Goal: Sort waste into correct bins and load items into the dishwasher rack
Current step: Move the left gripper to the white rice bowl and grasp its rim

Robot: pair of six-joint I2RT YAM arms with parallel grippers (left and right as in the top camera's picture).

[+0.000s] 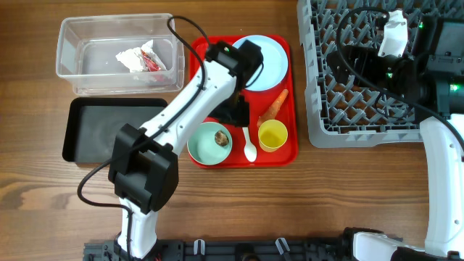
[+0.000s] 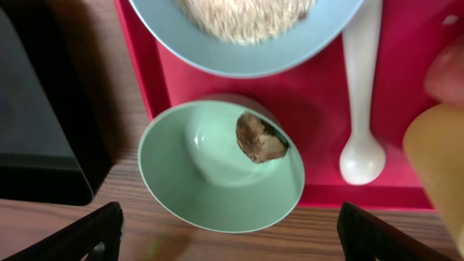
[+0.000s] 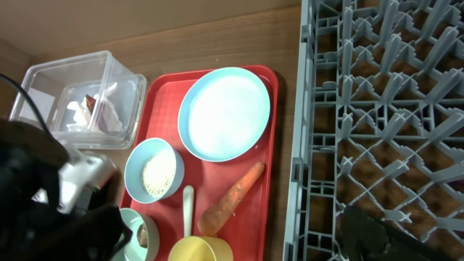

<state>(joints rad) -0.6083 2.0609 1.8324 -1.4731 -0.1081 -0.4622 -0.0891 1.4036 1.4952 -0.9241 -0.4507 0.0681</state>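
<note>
My left gripper (image 2: 232, 233), jaws wide apart, hangs above the round mint-green bowl (image 2: 192, 170) holding a small brown scrap (image 2: 259, 138).

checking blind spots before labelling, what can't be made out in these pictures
Overhead: the left arm hides the pale-blue bowl of white rice.
Left wrist: the small yellow plastic cup is blurred and cut by the right edge.
Right wrist: the right hand is a dark shape cut off at the bottom edge, open or shut unclear.
Left wrist: what the small brown scrap in the round mint-green bowl is.
</note>
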